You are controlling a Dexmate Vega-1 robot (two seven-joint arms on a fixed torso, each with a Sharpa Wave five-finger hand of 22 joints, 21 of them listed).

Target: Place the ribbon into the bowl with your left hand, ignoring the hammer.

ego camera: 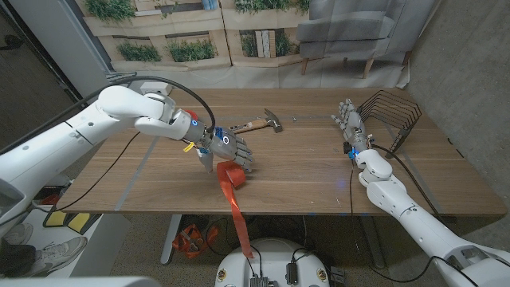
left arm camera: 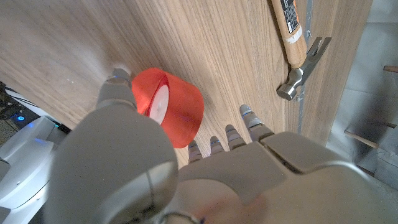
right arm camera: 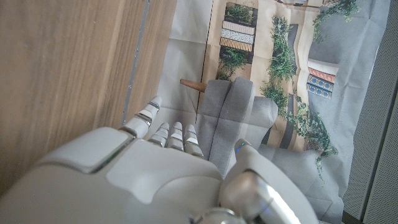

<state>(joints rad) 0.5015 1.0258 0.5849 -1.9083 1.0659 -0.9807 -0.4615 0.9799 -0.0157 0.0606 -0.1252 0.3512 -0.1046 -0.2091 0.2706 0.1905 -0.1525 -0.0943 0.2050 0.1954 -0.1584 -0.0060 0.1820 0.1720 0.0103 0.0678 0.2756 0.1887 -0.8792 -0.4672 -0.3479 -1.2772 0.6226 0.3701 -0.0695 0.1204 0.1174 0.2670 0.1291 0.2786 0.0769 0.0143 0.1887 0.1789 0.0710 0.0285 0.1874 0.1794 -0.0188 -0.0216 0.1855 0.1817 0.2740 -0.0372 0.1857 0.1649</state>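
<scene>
A red ribbon roll (ego camera: pixel 231 173) lies on the wooden table (ego camera: pixel 319 171) near its front edge, and its loose tail hangs down over that edge. My left hand (ego camera: pixel 229 149) hovers just behind and over the roll with fingers spread, holding nothing. In the left wrist view the roll (left arm camera: pixel 172 109) sits between the thumb and the fingers (left arm camera: pixel 250 119) of my left hand (left arm camera: pixel 186 174), ungripped. A wooden-handled hammer (ego camera: pixel 263 123) lies just beyond the hand; its head (left arm camera: pixel 303 76) also shows from the wrist. A black wire basket (ego camera: pixel 392 117) stands at the far right. My right hand (ego camera: pixel 351 126) stands beside it, fingers straight.
The basket is the only container I see; no solid bowl is in view. A grey armchair (right arm camera: pixel 239 118) is printed on the backdrop behind the table. My right hand (right arm camera: pixel 155 177) is near the table's far edge. Bare wood (ego camera: pixel 311 175) stretches between the ribbon and the right arm.
</scene>
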